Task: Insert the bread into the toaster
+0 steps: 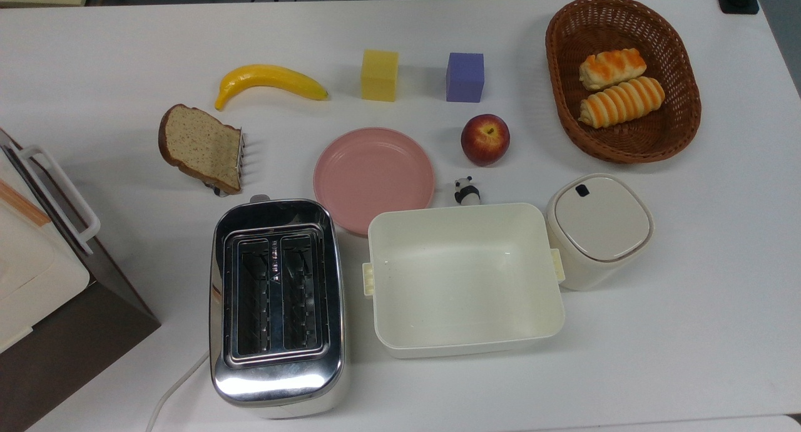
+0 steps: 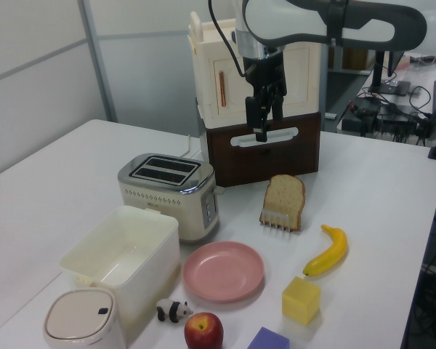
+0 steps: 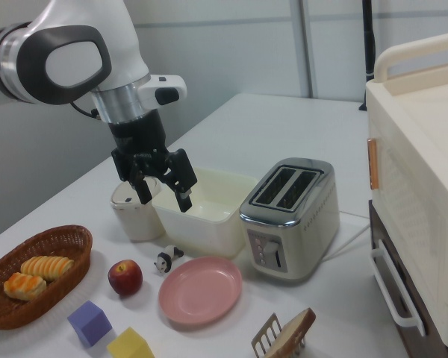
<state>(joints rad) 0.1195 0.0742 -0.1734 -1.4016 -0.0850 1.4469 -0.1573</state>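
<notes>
Brown bread (image 1: 200,146) leans in a rack beside the toaster (image 1: 276,303); the gripper (image 3: 164,192) hangs above, fingers apart.

Even, bright overhead light fills all three views, and the white tabletop (image 1: 688,294) reads almost flat, with soft, short shadows under each thing. In the top view the toaster (image 1: 276,300) throws a bright glare off its chrome end toward the tabletop's near edge, and the cream tub (image 1: 464,278) shades its own floor faintly. The left and right views look slightly grainy, softest at their far edges.
</notes>
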